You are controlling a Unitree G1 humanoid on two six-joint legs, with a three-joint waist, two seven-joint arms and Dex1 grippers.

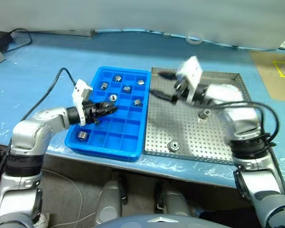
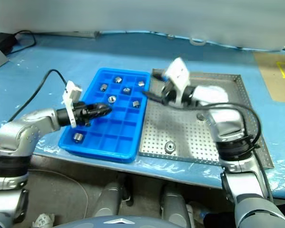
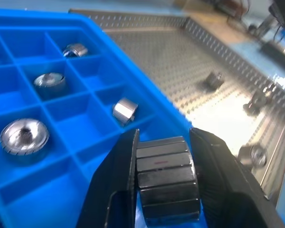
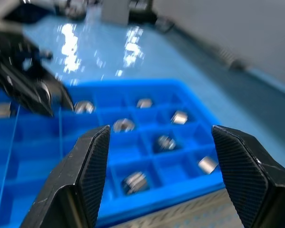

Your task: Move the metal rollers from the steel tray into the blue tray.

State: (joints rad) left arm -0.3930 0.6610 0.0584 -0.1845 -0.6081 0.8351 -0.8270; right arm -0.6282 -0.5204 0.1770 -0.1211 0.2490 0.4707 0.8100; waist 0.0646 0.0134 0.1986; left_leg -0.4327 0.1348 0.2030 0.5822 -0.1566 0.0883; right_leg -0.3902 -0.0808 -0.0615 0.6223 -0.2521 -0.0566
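Rollers [image 1: 173, 145] of the task are short, silvery metal cylinders with a dark centre bore and, on some, a faceted or ribbed outer wall; judged by material, each will be dense for its size, rigid, and smooth enough to slip or roll if pinched off-centre. Best purchase is judged to be across the outer wall, with the pads square to the cylinder sides, as the left end effector [image 3: 163, 183] shows: its two black fingers are closed on one ribbed roller [image 3: 165, 178], held over the blue tray [image 1: 132, 154]. The right end effector [image 4: 163, 166] stands wide open and empty, at the edge where the two trays meet, pointing towards the blue tray. The blue tray is moulded plastic, glossy, divided into square compartments with thin upright walls; at least seven rollers already lie in separate cells, some on end and some on their sides. The steel tray [image 1: 192, 152] is flat perforated sheet with a low raised rim, hard and low in friction, so loose rollers may skid on it. Three rollers can be made out on its floor, including one near the front edge and one [image 1: 205, 113] mid-tray beside the right arm. Both trays rest side by side, touching, on the pale blue tabletop [image 1: 37, 61] sheet.
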